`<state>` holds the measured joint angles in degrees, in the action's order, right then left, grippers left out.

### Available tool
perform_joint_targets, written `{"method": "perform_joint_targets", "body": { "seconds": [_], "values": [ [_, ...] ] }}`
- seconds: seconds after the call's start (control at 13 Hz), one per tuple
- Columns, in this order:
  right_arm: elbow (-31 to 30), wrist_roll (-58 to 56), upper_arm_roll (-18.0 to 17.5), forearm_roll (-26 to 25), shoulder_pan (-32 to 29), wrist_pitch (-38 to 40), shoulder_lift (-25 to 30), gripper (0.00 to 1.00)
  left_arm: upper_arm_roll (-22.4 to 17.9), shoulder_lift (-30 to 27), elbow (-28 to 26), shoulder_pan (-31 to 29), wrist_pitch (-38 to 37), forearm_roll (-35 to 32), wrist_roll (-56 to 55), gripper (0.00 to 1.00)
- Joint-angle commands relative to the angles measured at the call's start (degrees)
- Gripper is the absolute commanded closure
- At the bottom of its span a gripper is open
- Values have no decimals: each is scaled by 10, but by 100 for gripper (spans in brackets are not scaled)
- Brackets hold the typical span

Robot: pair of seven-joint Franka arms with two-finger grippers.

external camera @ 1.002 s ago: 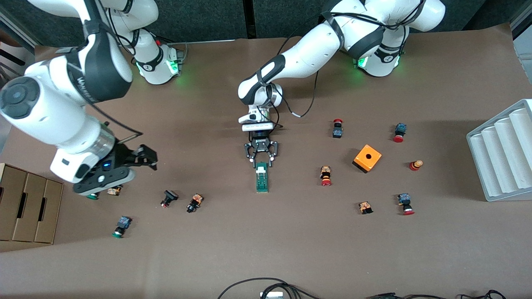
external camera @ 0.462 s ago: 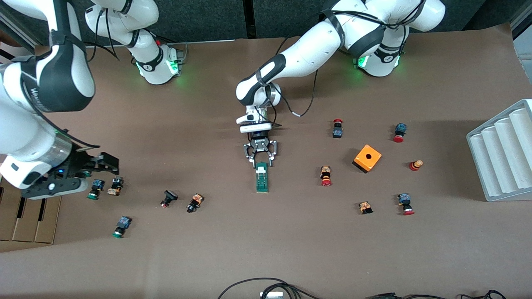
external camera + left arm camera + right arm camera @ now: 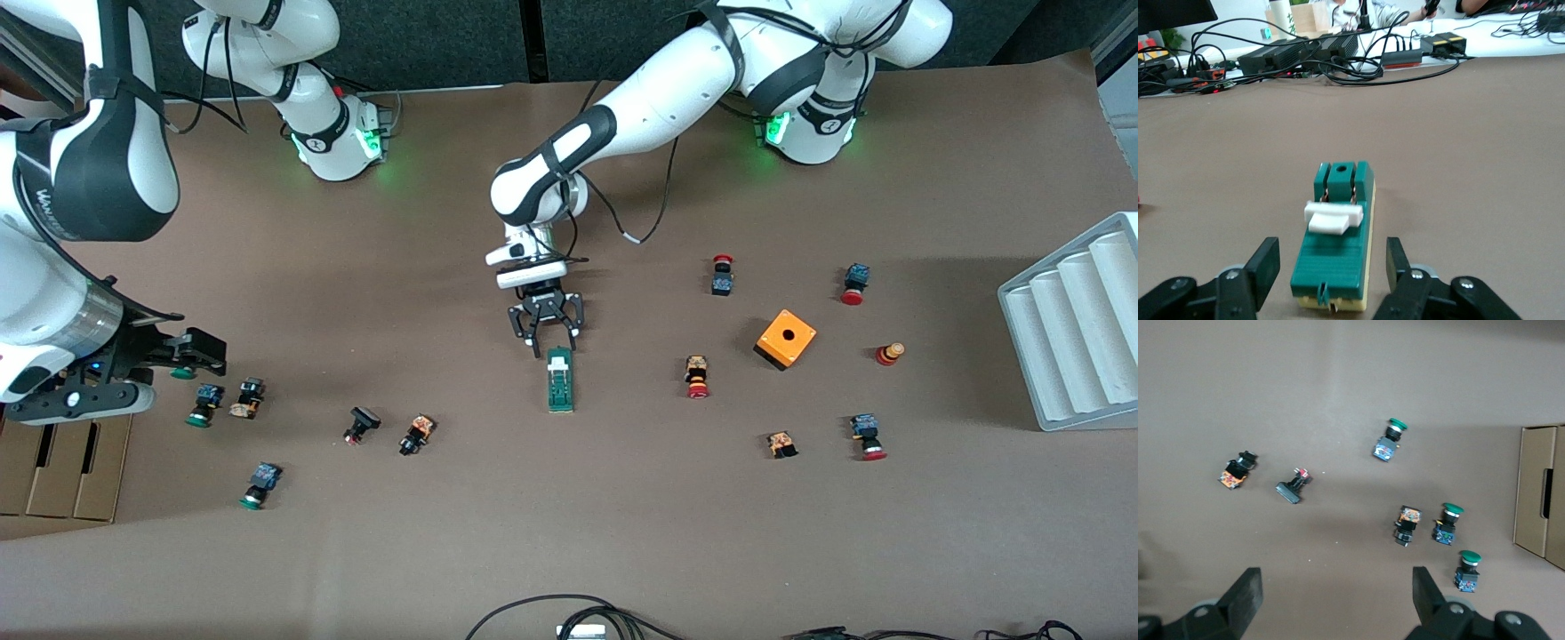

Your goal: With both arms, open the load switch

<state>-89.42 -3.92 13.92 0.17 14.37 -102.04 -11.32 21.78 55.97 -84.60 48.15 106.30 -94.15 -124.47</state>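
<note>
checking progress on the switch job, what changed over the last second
The left gripper rose a little from the load switch, jaws open and clear of the switch's end. The right gripper, jaws open, swung out toward the right arm's end of the table, near the cardboard box. The load switch, the push buttons and the orange box stayed put.

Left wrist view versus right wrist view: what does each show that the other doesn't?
Only the left wrist view shows the load switch with its white sliding piece, lying between the left gripper's open fingers, none touching.

Only the right wrist view shows green push buttons, a cardboard box and the open right gripper, holding nothing.

Both show the brown table.
</note>
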Motion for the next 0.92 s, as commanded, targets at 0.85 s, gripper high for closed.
{"method": "perform_joint_targets", "body": {
  "seconds": [0.85],
  "values": [
    [9, 2, 5, 46, -91, 11, 0, 0, 38, -133, 23, -92, 44, 294, 345, 12]
  ]
}}
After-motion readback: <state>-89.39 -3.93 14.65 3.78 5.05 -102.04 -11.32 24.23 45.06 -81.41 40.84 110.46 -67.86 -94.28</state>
